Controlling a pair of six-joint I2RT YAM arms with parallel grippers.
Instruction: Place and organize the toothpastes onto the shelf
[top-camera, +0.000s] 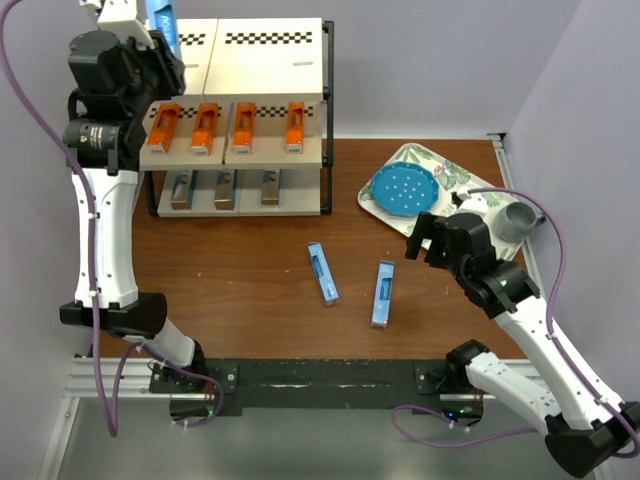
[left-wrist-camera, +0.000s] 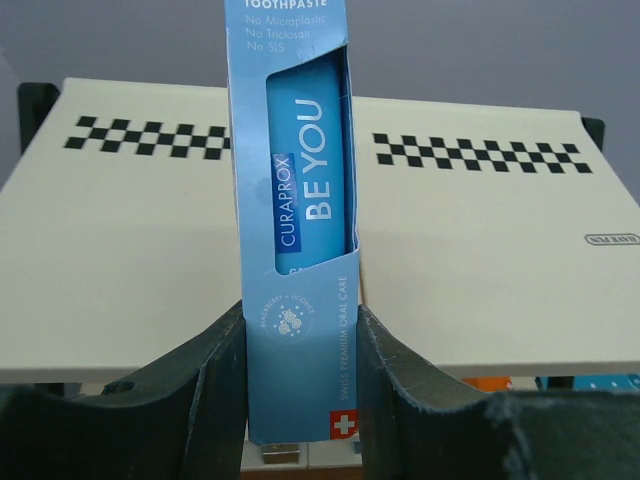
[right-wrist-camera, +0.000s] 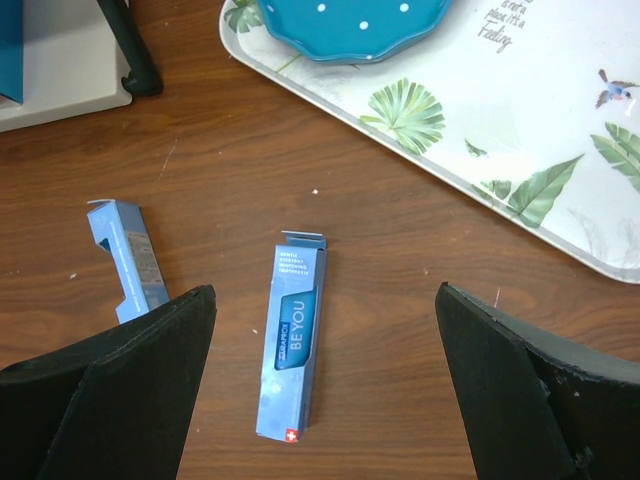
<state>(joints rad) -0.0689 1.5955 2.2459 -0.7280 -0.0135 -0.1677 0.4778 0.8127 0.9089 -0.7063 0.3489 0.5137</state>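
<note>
The shelf (top-camera: 265, 50) stands at the back left, with several orange toothpastes (top-camera: 205, 125) on its middle board and three silver-grey ones (top-camera: 223, 188) on the bottom board. My left gripper (top-camera: 160, 35) is shut on a light blue toothpaste (left-wrist-camera: 295, 200) held upright over the shelf's top board (left-wrist-camera: 480, 250); the fingers (left-wrist-camera: 210, 400) clamp its lower end. Two more light blue toothpastes (top-camera: 322, 272) (top-camera: 383, 293) lie flat on the table. My right gripper (top-camera: 415, 238) hovers open above the right one (right-wrist-camera: 293, 345), the other (right-wrist-camera: 128, 258) just beyond its left finger.
A floral tray (top-camera: 470, 190) at the back right holds a blue dotted plate (top-camera: 404, 190) and a grey cup (top-camera: 518, 220). The tray's edge (right-wrist-camera: 520, 130) lies close ahead of the right gripper. The shelf's black foot (right-wrist-camera: 135, 60) shows at the upper left of the right wrist view.
</note>
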